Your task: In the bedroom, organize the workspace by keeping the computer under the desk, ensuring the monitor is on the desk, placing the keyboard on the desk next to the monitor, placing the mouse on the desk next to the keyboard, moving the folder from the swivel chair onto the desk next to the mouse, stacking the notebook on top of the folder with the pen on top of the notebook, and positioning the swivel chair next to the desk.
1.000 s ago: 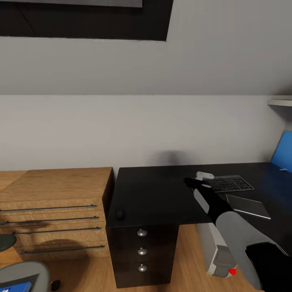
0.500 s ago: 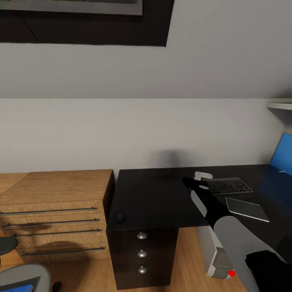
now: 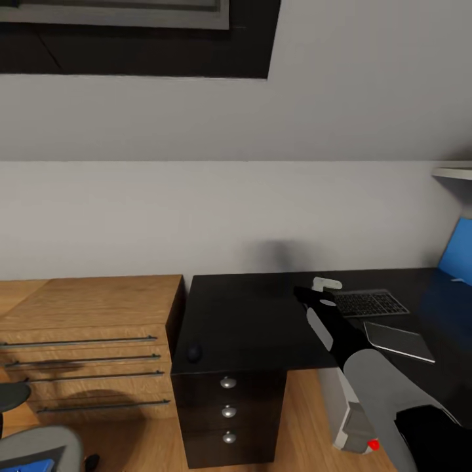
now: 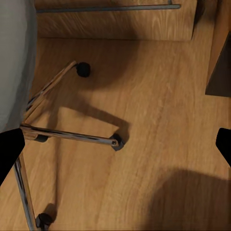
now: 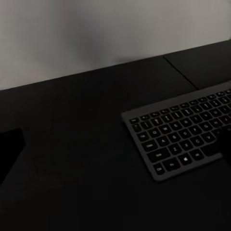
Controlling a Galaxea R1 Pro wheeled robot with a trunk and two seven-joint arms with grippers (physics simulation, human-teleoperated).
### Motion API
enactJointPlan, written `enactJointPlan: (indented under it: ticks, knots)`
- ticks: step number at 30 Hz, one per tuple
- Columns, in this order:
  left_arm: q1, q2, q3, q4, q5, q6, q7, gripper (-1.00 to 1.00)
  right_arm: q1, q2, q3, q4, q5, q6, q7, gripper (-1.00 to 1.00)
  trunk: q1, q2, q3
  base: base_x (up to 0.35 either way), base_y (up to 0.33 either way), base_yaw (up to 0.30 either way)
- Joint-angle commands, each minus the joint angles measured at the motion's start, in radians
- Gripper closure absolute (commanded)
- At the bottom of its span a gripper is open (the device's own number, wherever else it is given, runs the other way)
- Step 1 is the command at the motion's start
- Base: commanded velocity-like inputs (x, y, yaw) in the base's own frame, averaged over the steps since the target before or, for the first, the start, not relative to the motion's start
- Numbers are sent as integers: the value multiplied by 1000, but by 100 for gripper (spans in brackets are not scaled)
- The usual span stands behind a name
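Keyboard, slim and black with low keys (image 3: 368, 303), lies on the glossy black counter (image 3: 249, 321) beside the right pincer (image 3: 308, 294); a small black mouse (image 3: 194, 353) sits near its front edge. Left wrist view: left pincer (image 4: 115, 144) open over wooden floor (image 4: 159, 110) by chrome chair legs (image 4: 67, 135). Right wrist view: open right pincer above the keyboard.

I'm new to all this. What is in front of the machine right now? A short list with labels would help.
Desk: black desk with three knobbed drawers, against a grey wall
Keyboard: keyboard lying flat on the desk
Mouse: mouse near the desk's front left edge, apart from the keyboard
Notebook: notebook on the desk, in front of the keyboard
Right hand: right hand over the desktop, holding nothing
Chair: swivel chair on the wooden floor
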Motion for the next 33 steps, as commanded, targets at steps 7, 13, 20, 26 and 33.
enactJointPlan:
  ticks: [7,13,20,26,33]
  knots:
    - [-1,1,-8,1,9,-4,5,-100,-1,0,10,-2,-7,5,-37,-100,0,-1,-2,0,-291,215]
    - [-1,2,-8,2,9,-1,4,-100,-1,7,11,-1,-8,5,-85,-100,0,-1,-6,0,-340,224]
    - [-1,2,-8,3,9,0,2,-100,-1,27,10,-1,-7,3,-133,-100,0,-1,-10,0,-333,88]
    - [-1,1,-8,3,9,-1,2,-100,-1,30,10,-1,-6,3,-141,-100,0,-1,-11,0,-207,12]
    - [-1,2,-8,3,10,-4,2,-100,-1,29,8,-2,-5,3,-142,-100,0,-1,-11,14,-22,1]
